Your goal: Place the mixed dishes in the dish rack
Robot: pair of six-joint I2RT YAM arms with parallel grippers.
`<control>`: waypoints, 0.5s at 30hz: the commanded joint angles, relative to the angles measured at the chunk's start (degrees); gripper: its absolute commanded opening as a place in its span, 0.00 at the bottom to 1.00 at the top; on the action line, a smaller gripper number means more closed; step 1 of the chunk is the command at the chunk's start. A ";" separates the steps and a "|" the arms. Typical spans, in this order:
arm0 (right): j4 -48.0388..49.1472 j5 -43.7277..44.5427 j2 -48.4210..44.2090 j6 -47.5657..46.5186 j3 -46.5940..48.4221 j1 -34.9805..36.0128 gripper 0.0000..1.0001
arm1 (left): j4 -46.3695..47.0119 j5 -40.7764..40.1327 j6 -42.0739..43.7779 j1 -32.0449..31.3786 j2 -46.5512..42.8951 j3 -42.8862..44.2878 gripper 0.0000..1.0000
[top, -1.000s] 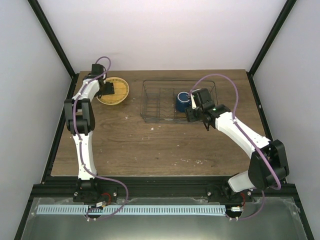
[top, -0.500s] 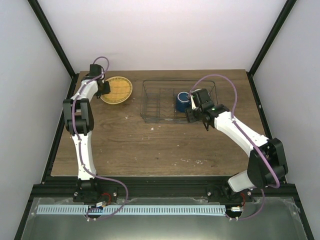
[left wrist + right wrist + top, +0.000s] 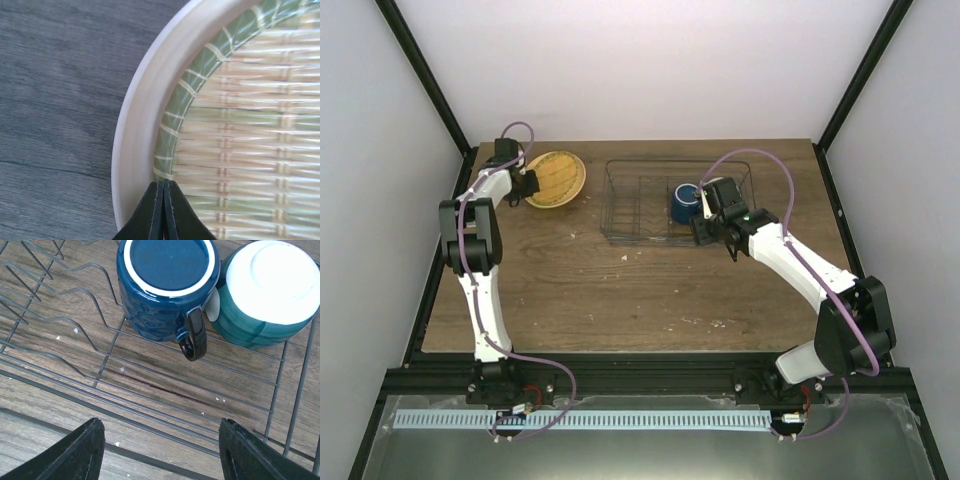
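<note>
The brown wooden desk (image 3: pixel 620 290) carries the wire dish rack (image 3: pixel 620 200) at its far middle, long axis running left to right, upright dividers in its left half. The round yellow plate (image 3: pixel 558 178) lies just left of the rack, outside it and apart from it. A dark blue mug (image 3: pixel 167 290) and a blue-and-white cup (image 3: pixel 270 295) stand upside down, touching, in the rack's right part. The left fingers (image 3: pixel 150 215) are pressed together, tips at the plate's near-left rim, so the plate lies directly ahead of them and the rack beyond it to the right; the left arm is nearer. The right fingers (image 3: pixel 80 455) are spread wide over the rack, holding nothing.
</note>
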 commanded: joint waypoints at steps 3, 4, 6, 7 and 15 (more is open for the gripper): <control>0.08 0.16 0.21 0.33 0.35 0.56 0.63 | -1.17 1.08 -0.69 0.68 -0.74 -3.03 0.02; 0.22 -0.29 0.21 0.27 0.42 0.59 0.64 | -1.00 1.39 -0.72 0.70 -0.82 -3.13 0.02; 1.22 -2.56 0.06 -0.06 0.57 0.57 0.64 | -0.73 1.59 -0.74 0.73 -0.80 -3.18 0.02; 1.92 -5.06 -0.04 -0.34 0.86 0.55 0.66 | -0.58 1.70 -0.82 0.69 -0.79 -3.18 0.02; 6.97 -20.35 5.33 0.95 13.45 1.64 0.69 | -0.35 2.17 -0.81 0.72 -0.74 -2.68 0.02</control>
